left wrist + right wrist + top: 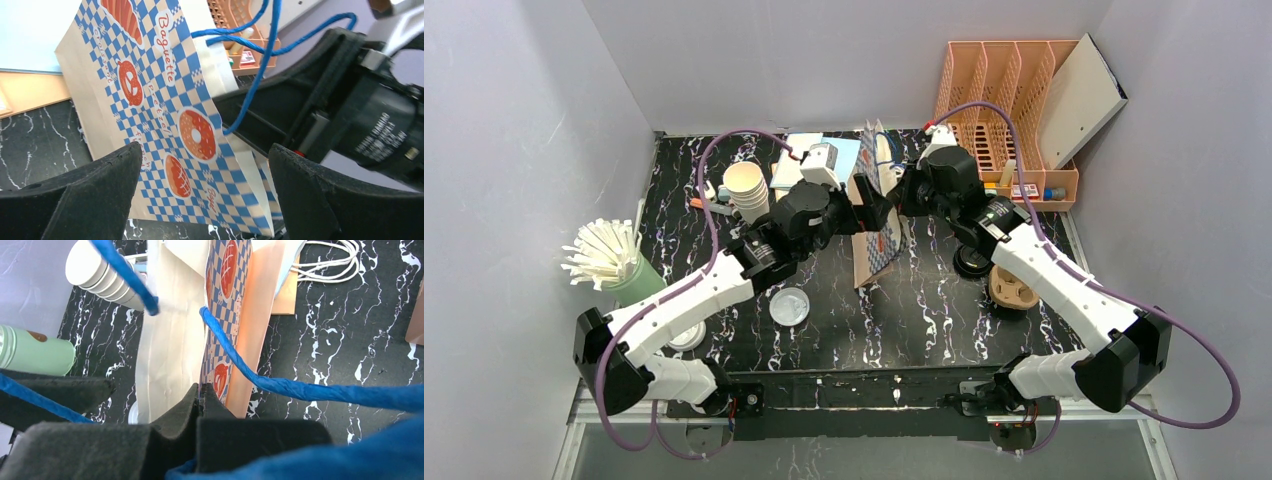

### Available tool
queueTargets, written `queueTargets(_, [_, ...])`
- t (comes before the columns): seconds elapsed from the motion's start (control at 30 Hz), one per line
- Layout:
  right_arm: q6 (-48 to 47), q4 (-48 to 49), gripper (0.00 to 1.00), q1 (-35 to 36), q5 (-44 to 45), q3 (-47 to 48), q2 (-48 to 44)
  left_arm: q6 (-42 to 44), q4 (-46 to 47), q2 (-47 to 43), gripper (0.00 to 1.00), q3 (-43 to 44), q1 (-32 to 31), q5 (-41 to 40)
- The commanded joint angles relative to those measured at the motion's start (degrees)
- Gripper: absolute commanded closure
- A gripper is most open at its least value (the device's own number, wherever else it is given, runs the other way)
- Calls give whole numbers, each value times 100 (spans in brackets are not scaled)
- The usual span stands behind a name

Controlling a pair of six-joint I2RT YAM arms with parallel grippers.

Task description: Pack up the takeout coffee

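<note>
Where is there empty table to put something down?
The front middle is bare: between the clear lid and the brown tray, in front of the bag. The back is crowded: cups, bag, rack.

arms [694, 300]: white shells, black joints | cables [710, 210]: purple | left gripper [205, 155]: black

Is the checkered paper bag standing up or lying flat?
Upright: the paper bag stands on the table, top edge pinched by the right gripper.
</note>
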Motion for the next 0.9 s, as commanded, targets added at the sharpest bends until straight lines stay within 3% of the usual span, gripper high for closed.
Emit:
queueTargets(0.0, [-19, 432, 99, 78, 118, 172, -36, 41, -218, 233, 5, 405, -13, -493])
queueTargets(0.17, [-63, 443, 99, 87, 102, 158, -48, 158, -318, 480, 8, 556, -39, -604])
queueTargets(0.4, [-75, 499, 99, 99, 138, 93, -177, 550, -1112, 767, 40, 890, -39, -1796])
queueTargets(0.63, [-219, 205, 99, 96, 770, 103, -287, 1110, -1804, 627, 71, 994, -32, -2594])
queueTargets(0.87, [-313, -110, 90, 100, 1146, 227, -320, 1472, -2144, 443, 87, 1007, -22, -3114])
